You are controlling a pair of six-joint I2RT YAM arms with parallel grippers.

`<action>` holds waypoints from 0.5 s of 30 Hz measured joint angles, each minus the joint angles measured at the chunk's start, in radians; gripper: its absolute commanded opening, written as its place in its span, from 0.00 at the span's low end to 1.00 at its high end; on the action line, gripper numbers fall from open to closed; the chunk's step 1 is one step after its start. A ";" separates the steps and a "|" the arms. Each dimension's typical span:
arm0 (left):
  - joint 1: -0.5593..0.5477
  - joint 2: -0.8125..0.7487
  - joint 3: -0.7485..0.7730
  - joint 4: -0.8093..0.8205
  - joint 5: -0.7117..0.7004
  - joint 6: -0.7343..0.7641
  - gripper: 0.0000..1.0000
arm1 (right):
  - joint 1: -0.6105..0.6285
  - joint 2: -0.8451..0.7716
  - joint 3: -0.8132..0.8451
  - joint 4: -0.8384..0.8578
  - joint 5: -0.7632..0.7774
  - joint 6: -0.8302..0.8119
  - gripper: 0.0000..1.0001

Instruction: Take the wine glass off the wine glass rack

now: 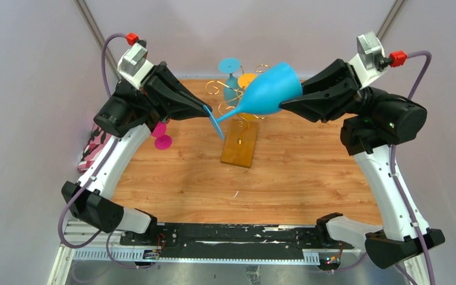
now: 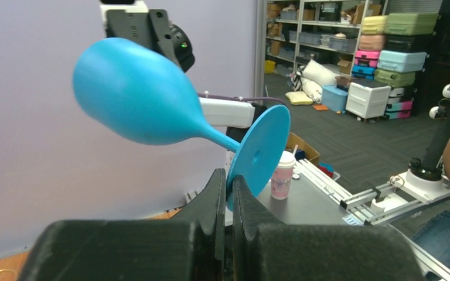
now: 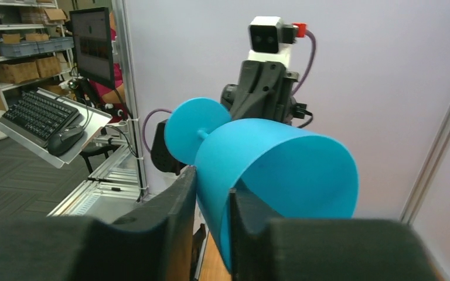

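Observation:
A large blue wine glass (image 1: 270,89) hangs tilted in the air between my two grippers, above the wine glass rack. My left gripper (image 1: 209,111) is shut on the edge of its round foot (image 2: 261,149), as the left wrist view (image 2: 227,181) shows. My right gripper (image 1: 285,105) is closing on the bowl's rim, one finger inside and one outside, in the right wrist view (image 3: 214,187). The glass (image 3: 281,170) fills the middle of that view. The rack's gold wire arms (image 1: 217,88) and amber base (image 1: 239,144) are below and behind the glass.
A teal glass (image 1: 230,74) and an orange glass (image 1: 246,79) hang upside down on the rack. A pink glass (image 1: 161,135) lies on the wooden table (image 1: 309,172) at the left, under my left arm. Walls close in the table's sides and back.

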 measured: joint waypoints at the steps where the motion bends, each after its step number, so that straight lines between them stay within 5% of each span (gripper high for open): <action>1: 0.000 0.020 0.024 0.000 0.003 -0.009 0.00 | -0.003 -0.010 -0.005 0.009 0.000 0.008 0.12; 6: 0.007 0.117 0.106 0.001 -0.002 -0.037 0.00 | -0.003 -0.058 -0.018 0.021 -0.031 0.025 0.00; 15: 0.019 0.174 0.111 -0.003 0.000 -0.039 0.45 | -0.005 -0.135 -0.068 -0.214 0.014 -0.169 0.00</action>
